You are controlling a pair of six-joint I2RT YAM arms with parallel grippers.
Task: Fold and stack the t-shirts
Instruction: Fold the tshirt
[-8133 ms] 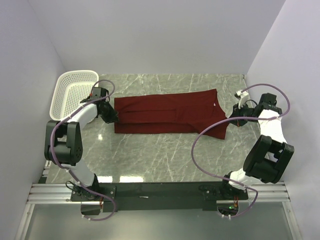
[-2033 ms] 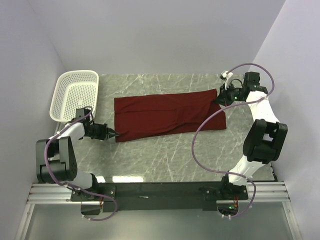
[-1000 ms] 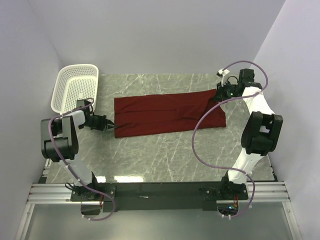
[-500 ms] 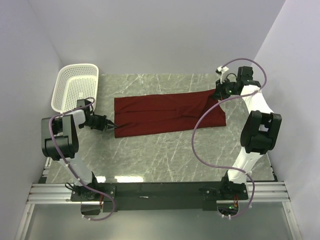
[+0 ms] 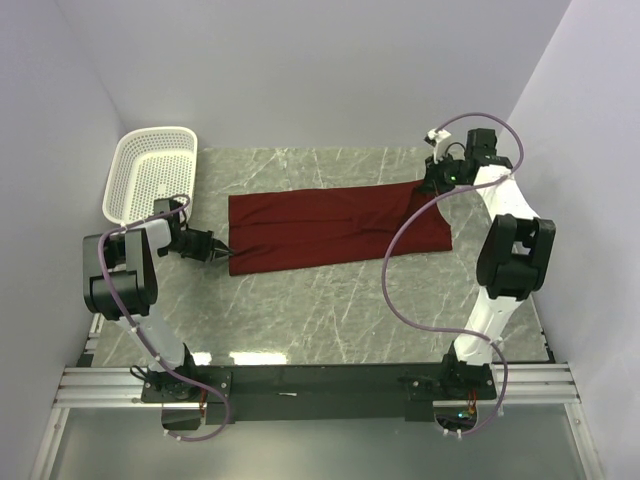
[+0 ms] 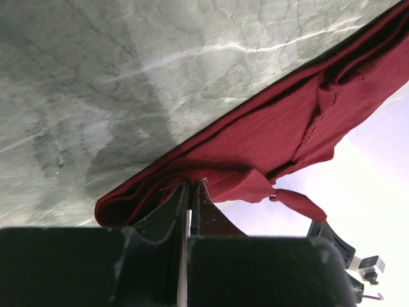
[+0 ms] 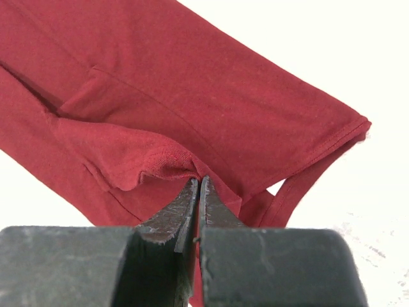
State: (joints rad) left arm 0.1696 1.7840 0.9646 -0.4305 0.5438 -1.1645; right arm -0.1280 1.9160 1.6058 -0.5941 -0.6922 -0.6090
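Note:
The maroon t-shirt point(image 5: 330, 227) lies folded lengthwise into a long band across the marble table. My left gripper point(image 5: 226, 252) is shut on the t-shirt's near left corner point(image 6: 192, 185), low on the table. My right gripper point(image 5: 428, 186) is shut on the t-shirt's far right corner point(image 7: 172, 167), and the cloth bunches up at its tips. The t-shirt's edge and a hem loop show past the right fingers point(image 7: 300, 185).
A white perforated basket point(image 5: 150, 184) stands at the far left corner of the table point(image 5: 330, 310), just behind my left arm. White walls close in on the left, back and right. A purple cable loops from my right arm over the t-shirt's right end.
My right gripper has crept slightly left along the t-shirt's far right corner over the last second. My left gripper stays at the near left corner. Earlier the right end stuck out to the near right.

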